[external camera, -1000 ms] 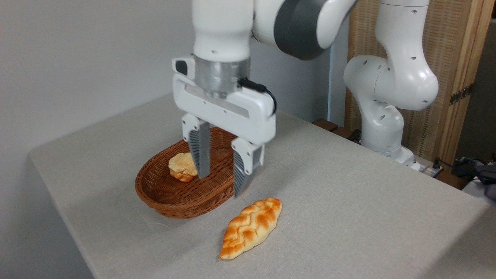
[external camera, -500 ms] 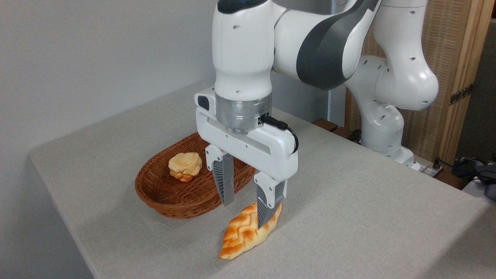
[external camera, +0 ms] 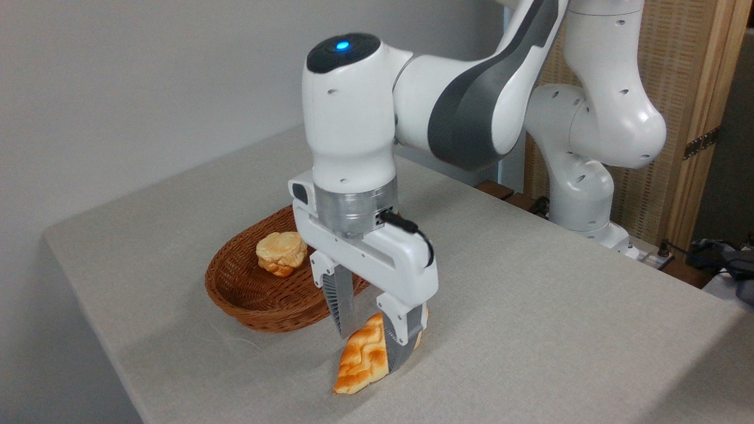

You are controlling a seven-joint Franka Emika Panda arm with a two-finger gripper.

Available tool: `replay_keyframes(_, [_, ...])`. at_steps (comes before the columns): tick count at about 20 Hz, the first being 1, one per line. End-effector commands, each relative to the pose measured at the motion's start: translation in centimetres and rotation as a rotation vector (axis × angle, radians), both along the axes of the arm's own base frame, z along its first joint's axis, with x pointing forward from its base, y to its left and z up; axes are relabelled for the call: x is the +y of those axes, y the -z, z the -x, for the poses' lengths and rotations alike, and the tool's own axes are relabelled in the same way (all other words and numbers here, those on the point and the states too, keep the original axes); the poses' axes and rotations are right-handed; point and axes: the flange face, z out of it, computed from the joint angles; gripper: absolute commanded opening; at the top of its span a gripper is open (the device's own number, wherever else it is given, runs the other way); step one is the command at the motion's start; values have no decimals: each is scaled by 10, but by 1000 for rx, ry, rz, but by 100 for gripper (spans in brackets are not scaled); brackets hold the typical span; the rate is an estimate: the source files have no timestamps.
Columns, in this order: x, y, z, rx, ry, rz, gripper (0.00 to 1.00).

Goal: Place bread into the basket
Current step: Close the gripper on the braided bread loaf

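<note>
On the left half of the tabletop (external camera: 530,330) sits the basket (external camera: 247,294), an oval of brown wicker with a small round bun (external camera: 281,252) resting against its far inner side and most of its floor free. Just to the right of its near rim, still flat on the cloth, lies the bread (external camera: 360,359) — the braided loaf, its long axis running on a diagonal from a pointed end near the front edge up and away to the right. Over its middle stands the tool (external camera: 370,340), pointing straight down, with one finger on the basket side of the loaf and the other on the far right side, so the two fingers bracket it across its narrow width, not along its length. They look spread, with a sliver of gap on the left side; the right finger hides the loaf's far end, so I cannot say for sure whether that one touches. To my eye the whole next move hangs on this — the fingers square across the short axis, the loaf between them, and the basket just to the left, close enough that a short lift and sideways carry should clear its rim.
</note>
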Motion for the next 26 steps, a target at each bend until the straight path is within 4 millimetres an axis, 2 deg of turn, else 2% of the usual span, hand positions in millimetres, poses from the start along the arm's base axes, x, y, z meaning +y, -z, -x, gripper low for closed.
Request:
replay_keyframes(1, [-14,12,-8,-13,38,-12,100])
replay_keyframes(5, [-26,22,-11,0,55,-7,100])
replay_keyframes(11, [-26,23,-11,2,62,-11,100])
replay_keyframes(13, [-26,25,-11,5,66,-15,97])
replay_keyframes(16, [-24,25,-11,7,65,-15,78])
replay_keyframes(17, [-24,27,-11,10,65,-15,76])
replay_keyframes(21, [-21,27,-11,11,69,-17,42])
replay_keyframes(24, [-18,28,-11,14,63,-17,27])
replay_keyframes(26, [-17,28,-10,16,61,-17,21])
